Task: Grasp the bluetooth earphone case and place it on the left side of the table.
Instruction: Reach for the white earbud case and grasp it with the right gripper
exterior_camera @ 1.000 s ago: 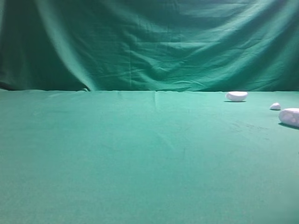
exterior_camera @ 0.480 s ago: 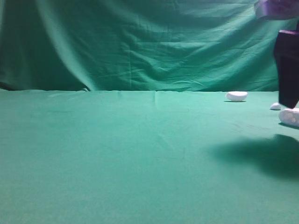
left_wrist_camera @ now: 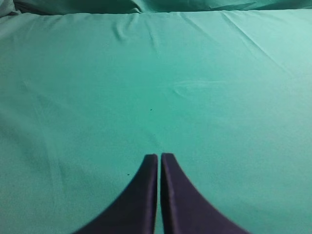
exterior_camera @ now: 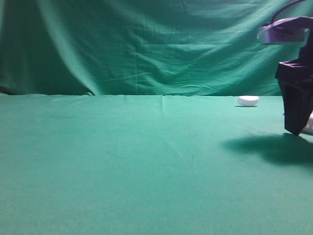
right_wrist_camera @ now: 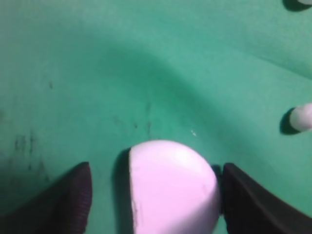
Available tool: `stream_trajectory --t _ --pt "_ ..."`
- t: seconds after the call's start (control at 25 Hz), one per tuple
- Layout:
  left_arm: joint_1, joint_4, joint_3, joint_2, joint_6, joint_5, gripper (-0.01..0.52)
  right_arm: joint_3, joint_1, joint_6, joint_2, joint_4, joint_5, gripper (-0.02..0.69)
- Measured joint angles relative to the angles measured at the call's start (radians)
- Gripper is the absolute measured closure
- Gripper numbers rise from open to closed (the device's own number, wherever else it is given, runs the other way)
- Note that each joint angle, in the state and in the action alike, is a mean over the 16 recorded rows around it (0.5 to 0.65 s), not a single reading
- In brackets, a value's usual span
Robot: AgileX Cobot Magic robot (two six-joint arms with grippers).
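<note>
While the right end effector (right_wrist_camera: 151,195) straddles the bluetooth earphone case (right_wrist_camera: 170,187) at lower centre, jaws open, gripping nothing, one finger (right_wrist_camera: 246,202) nearly touches; uneven closing could squirt it across the counter (right_wrist_camera: 97,73).

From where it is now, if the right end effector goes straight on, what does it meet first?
Likely the bluetooth earphone case, lying between the open fingers of the right end effector; beneath it, the table.

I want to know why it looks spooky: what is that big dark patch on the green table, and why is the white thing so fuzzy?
Exterior high view: the patch is the right gripper's shadow on the table. Right wrist view: the bluetooth earphone case is very close, so blurred.
</note>
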Motion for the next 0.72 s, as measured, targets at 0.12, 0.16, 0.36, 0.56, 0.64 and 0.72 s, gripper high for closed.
stream_trajectory --t 0.12,0.16,0.36,0.56,0.64,0.72 --pt "0.000 0.000 0.000 0.000 0.000 0.000 0.514 -0.037 0.000 0.001 0.004 0.000 0.042 0.273" --pt "0.000 0.000 0.000 0.000 0.000 0.000 0.514 -0.054 0.000 0.001 0.006 0.003 0.059 0.287" --pt "0.000 0.000 0.000 0.000 0.000 0.000 0.514 -0.184 0.007 0.001 0.011 0.057 0.161 0.340" --pt "0.000 0.000 0.000 0.000 0.000 0.000 0.514 -0.361 0.057 -0.017 0.022 0.143 0.249 0.341" --pt "0.000 0.000 0.000 0.000 0.000 0.000 0.514 -0.439 0.096 -0.028 0.034 0.180 0.270 0.341" --pt "0.000 0.000 0.000 0.000 0.000 0.000 0.514 -0.516 0.145 -0.041 0.054 0.215 0.282 0.341"
